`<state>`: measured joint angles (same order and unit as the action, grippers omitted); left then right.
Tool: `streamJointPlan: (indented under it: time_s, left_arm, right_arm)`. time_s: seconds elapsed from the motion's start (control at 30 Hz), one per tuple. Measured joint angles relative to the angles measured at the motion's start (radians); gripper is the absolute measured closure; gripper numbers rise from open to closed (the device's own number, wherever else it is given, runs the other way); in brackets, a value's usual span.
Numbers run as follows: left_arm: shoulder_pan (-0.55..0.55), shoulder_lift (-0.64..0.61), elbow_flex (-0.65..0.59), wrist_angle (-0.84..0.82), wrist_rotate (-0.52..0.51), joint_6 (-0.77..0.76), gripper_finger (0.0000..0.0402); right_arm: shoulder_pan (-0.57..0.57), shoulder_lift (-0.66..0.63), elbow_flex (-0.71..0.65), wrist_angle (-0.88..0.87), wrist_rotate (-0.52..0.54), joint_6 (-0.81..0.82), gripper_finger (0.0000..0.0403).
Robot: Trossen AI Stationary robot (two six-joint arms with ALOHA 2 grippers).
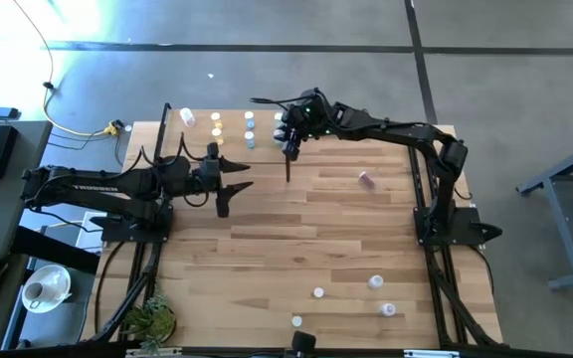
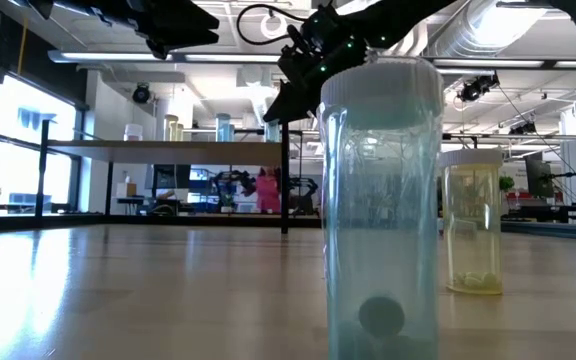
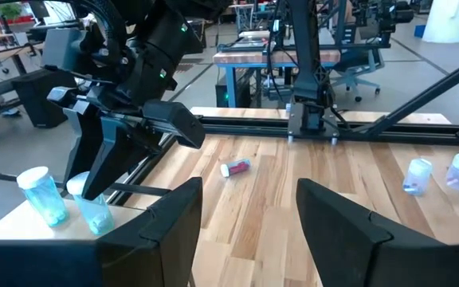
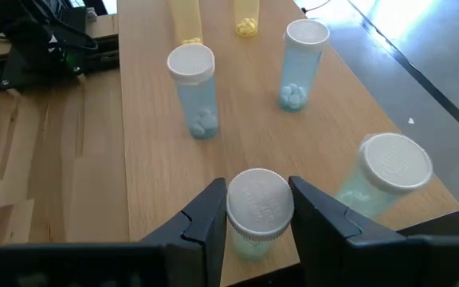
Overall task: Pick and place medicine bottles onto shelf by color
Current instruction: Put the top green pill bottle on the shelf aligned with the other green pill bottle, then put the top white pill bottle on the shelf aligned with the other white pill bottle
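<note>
You are looking down on a wood-plank table [image 1: 296, 229] with a dark arm at each side. Your right gripper [image 4: 260, 231] is reaching over the far edge, above the shelf board [image 4: 150, 151], and its two fingers are closing on the white cap of a pale blue bottle [image 4: 259, 209]. The bottle is sitting upright directly between the jaws, one finger pressing each side of the cap. A second capped blue bottle [image 4: 382, 185] is standing just beside it, toward the board's outer edge. Farther along the board, two more blue bottles [image 4: 195, 89] are standing upright and apart from each other, each holding a few pale pills, and beyond them the lower parts of two yellow bottles [image 4: 245, 16] are showing.

Your left gripper [image 3: 245, 215] is hovering over the table near the shelf, its jaws standing wide apart and holding nothing. Past its fingers, a pink bottle [image 3: 236, 167] is lying on its side on the bare planks, well apart from both grippers. Two more bottles [image 3: 437, 172] are standing near the table's far side in that view.

From table height, a tall pale blue bottle [image 2: 380, 200] is filling the foreground, with a yellow bottle [image 2: 472, 222] just behind it.
</note>
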<state>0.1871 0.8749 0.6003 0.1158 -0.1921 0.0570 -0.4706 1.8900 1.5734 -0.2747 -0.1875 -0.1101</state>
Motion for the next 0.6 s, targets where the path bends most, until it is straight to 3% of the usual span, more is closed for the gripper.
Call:
streamJointPlan:
  time_s: [0.6]
  left_arm:
    - [0.000, 0.000, 0.000, 0.000, -0.002, 0.000, 0.0206]
  right_arm:
    - [0.000, 0.000, 0.020, 0.008, 0.002, 0.001, 0.0231]
